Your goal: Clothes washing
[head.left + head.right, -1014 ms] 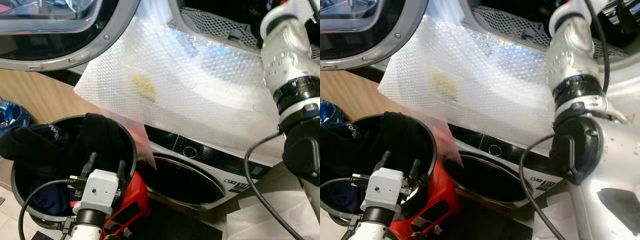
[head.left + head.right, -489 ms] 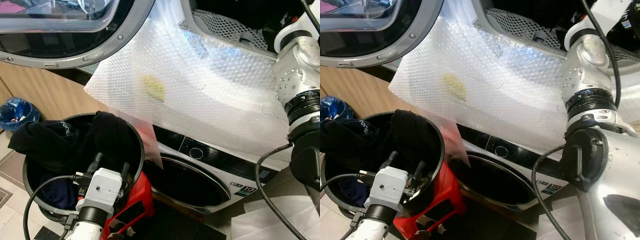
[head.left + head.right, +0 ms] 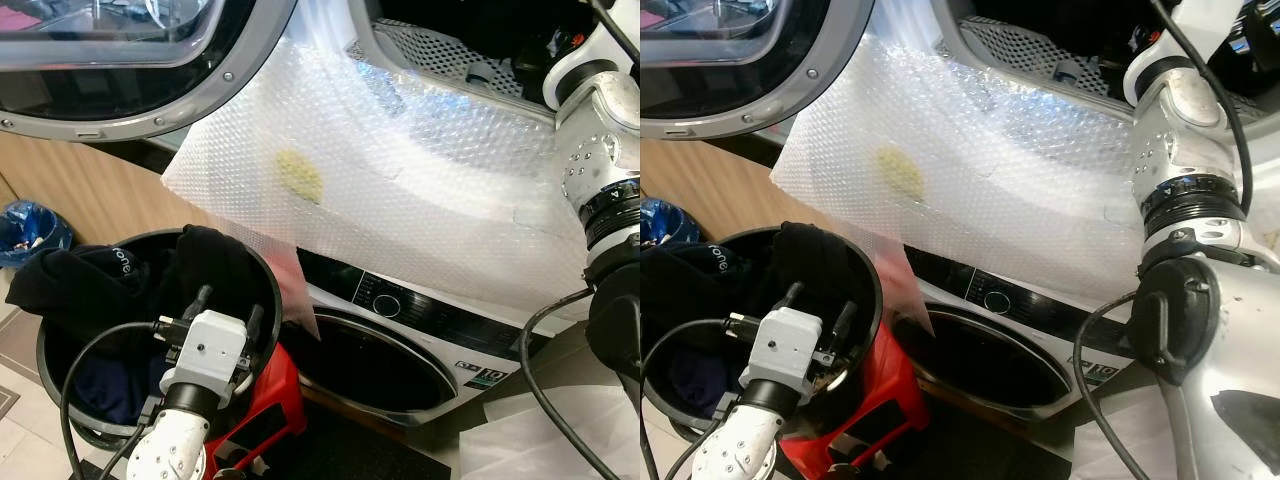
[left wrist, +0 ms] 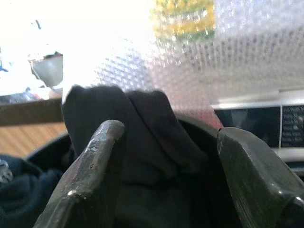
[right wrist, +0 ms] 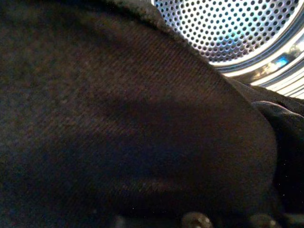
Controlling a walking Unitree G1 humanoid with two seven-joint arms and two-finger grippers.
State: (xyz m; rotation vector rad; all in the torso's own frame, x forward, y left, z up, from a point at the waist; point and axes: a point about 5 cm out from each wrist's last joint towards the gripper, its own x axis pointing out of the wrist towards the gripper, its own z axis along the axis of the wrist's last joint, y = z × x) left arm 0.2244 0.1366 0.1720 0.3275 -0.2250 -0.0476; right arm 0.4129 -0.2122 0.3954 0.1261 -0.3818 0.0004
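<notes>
A black round basket (image 3: 262, 300) holds dark clothes (image 3: 70, 290), some draped over its rim. My left gripper (image 3: 228, 310) hovers just above the basket's near rim, open. In the left wrist view a black garment fold (image 4: 142, 128) lies beyond the spread fingers (image 4: 90, 175). My right arm (image 3: 600, 150) reaches into the upper washer's drum (image 3: 440, 50), and its gripper is hidden there. The right wrist view has dark fabric (image 5: 128, 123) pressed close against the camera, with the perforated drum wall (image 5: 228, 28) behind it.
A bubble-wrap sheet (image 3: 400, 180) hangs over the drum's lower lip. The open round door (image 3: 120, 60) juts out at upper left. A second machine below has a control panel (image 3: 400, 305) and a dark opening (image 3: 380, 365). The basket rests on a red stool (image 3: 270, 400). A blue bag (image 3: 25, 230) sits far left.
The camera shifted a little. My right arm has moved slightly to the right in the drum. The left wrist has tilted slightly over the basket, its fingers still apart.
</notes>
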